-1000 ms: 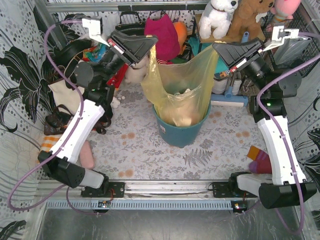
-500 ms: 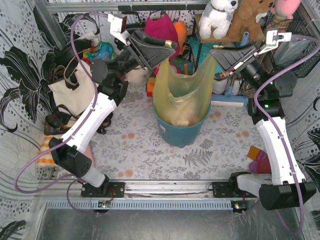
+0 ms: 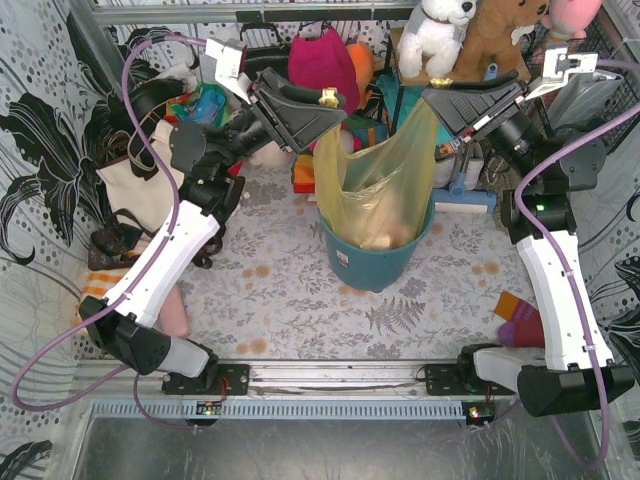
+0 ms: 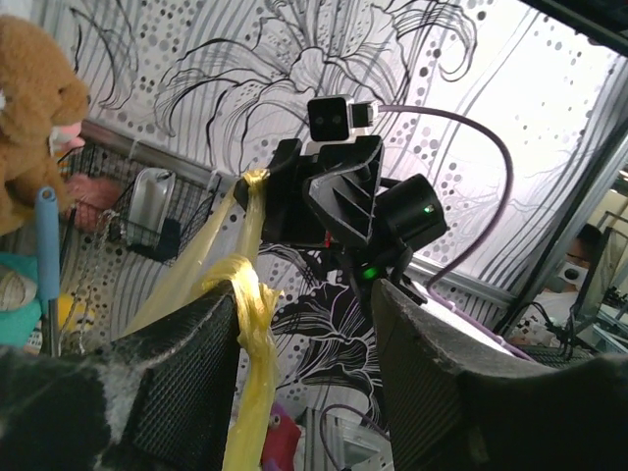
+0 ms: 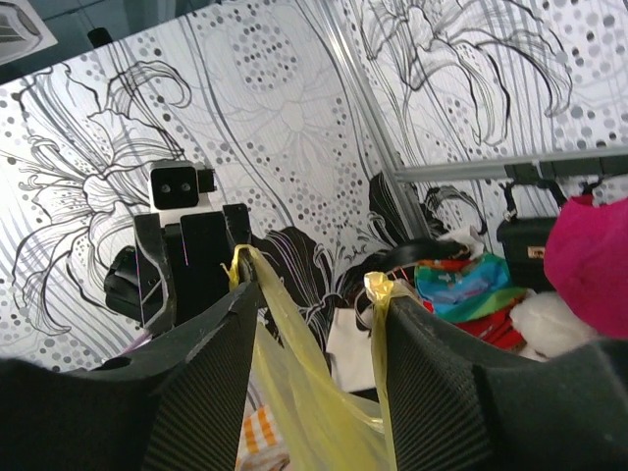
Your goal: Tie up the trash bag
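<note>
Trash bag not yet tied: corners raised, no knot formed.

One trash bag (image 3: pixel 375 185) sits in one teal bin (image 3: pixel 372 265) at mid-table, its mouth gaping and crumpled paper showing through the plastic. Two bag corners are drawn up, one toward each of two claws. The left claw (image 3: pixel 333 100) has its jaws apart, and the left corner (image 4: pixel 250 294) is draped against one finger, not pinched. The right claw (image 3: pixel 432 98) also has its jaws apart, and the right corner (image 5: pixel 378 287) is hanging on a fingertip. In my judgement only the lifting is done. Crossing the corners, looping them and pulling tight all remain, and both holds look loose. Three soft toys (image 3: pixel 437 30) sit along the back.
</note>
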Robot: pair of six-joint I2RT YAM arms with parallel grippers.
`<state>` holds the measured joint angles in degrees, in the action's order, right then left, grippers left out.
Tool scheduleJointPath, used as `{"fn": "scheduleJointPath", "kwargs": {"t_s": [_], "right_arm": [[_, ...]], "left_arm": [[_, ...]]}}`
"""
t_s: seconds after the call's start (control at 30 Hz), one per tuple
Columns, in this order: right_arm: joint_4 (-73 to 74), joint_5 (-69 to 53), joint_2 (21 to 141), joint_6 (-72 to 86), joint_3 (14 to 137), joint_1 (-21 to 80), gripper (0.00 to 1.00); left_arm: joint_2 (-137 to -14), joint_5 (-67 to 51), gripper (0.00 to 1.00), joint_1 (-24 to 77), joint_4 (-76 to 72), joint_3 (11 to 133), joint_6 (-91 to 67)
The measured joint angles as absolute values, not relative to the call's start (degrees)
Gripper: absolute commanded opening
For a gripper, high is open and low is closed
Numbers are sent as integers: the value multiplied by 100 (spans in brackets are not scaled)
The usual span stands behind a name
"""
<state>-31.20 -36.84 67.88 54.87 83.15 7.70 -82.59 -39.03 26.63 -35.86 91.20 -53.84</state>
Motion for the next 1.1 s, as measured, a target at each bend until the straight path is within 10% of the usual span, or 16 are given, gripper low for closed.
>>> {"fn": "scheduleJointPath", "kwargs": {"t_s": [0.53,1.1], "right_arm": [[-2477,-3699,6901,5277,8934,773,52],[-1953,-3203,6267,4890,7255,777,58]], "left_arm": [[-8766,-3632,61,2659,-2749,10438,-5037],[-8702,-3564,66,2652,-2875,9017,-5236]]}}
